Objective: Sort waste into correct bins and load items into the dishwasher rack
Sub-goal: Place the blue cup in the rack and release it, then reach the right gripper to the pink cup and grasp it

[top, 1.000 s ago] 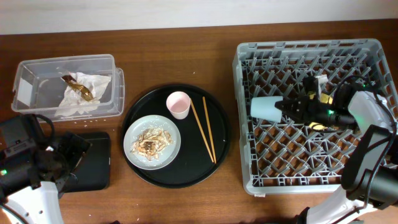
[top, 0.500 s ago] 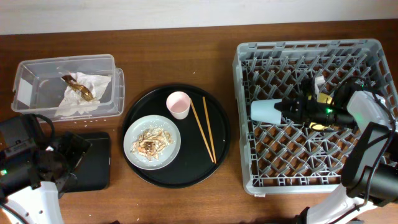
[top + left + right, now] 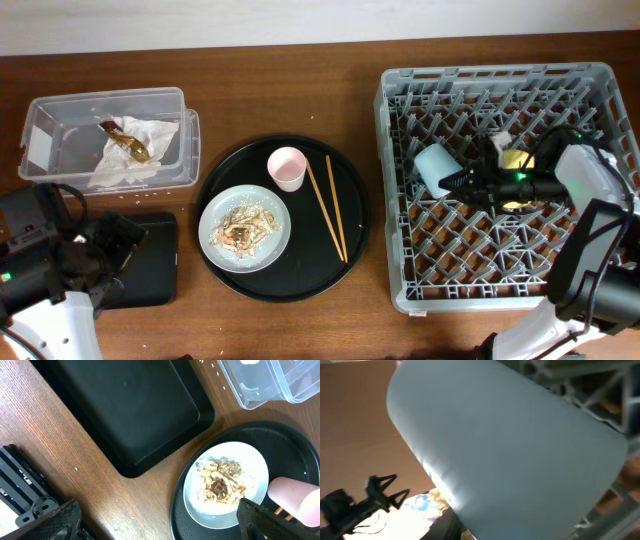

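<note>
My right gripper (image 3: 463,181) is shut on the light-blue cup (image 3: 434,165) and holds it tilted over the pegs of the grey dishwasher rack (image 3: 500,292). The cup fills the right wrist view (image 3: 510,445) and hides the fingers there. A yellow item (image 3: 516,160) shows partly behind that arm. The pink cup (image 3: 286,167), two chopsticks (image 3: 328,205) and the white-grey plate (image 3: 268,252) with food scraps (image 3: 240,230) sit on the round black tray (image 3: 300,285). The napkin (image 3: 135,150) lies in the clear tub (image 3: 60,110). My left gripper (image 3: 160,525) is open and empty beside the flat black tray (image 3: 155,262).
In the left wrist view the flat black tray (image 3: 125,410) is bare, with the tub's corner (image 3: 255,390) behind it and the plate (image 3: 200,505) and pink cup (image 3: 295,500) to the right. Bare wooden table (image 3: 280,80) lies behind the round tray.
The right gripper has drawn back to the right and turned the light-blue cup from lying sideways to tilted. The left arm has not moved.
</note>
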{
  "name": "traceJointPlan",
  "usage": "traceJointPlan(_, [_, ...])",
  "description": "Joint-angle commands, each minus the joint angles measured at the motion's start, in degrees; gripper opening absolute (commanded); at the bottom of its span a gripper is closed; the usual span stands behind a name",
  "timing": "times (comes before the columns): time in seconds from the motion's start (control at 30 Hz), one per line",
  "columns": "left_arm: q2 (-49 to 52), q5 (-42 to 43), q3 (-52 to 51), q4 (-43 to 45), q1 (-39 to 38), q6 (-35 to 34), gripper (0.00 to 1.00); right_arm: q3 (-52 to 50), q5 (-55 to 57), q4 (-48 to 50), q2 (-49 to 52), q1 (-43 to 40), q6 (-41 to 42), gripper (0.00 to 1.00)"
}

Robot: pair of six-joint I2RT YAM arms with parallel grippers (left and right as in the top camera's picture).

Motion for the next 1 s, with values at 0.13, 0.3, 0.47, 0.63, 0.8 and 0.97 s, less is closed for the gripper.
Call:
traceJointPlan(0.13, [-0.2, 0.0, 0.15, 0.0, 0.15, -0.39, 0.99, 0.28, 23.08, -5.09, -17.42, -2.4, 6.49, 0.29])
traceJointPlan(0.3, [-0.2, 0.0, 0.15, 0.0, 0.15, -0.39, 0.99, 0.28, 23.63, -6.36, -31.78, -0.09, 7.96, 0.29])
traceJointPlan(0.47, [-0.2, 0.0, 0.15, 0.0, 0.15, -0.39, 0.99, 1.7, 36.2, 9.29, -34.91, 31.06, 25.22, 0.34])
traceJointPlan(0.63, [-0.2, 0.0, 0.15, 0.0, 0.15, -0.39, 0.99, 32.79, 51.95, 3.41, -8.85, 55.19, 29.94, 0.34])
traceJointPlan(0.8, [-0.2, 0.0, 0.15, 0.0, 0.15, -0.39, 0.99, 51.23, 70.29, 2.78, 17.4, 65.61, 25.24, 0.34])
traceJointPlan(0.97, [-0.2, 0.0, 0.15, 0.0, 0.15, -0.39, 0.99, 51.23, 69.7, 10.84, 23.08, 66.42, 25.24, 0.34])
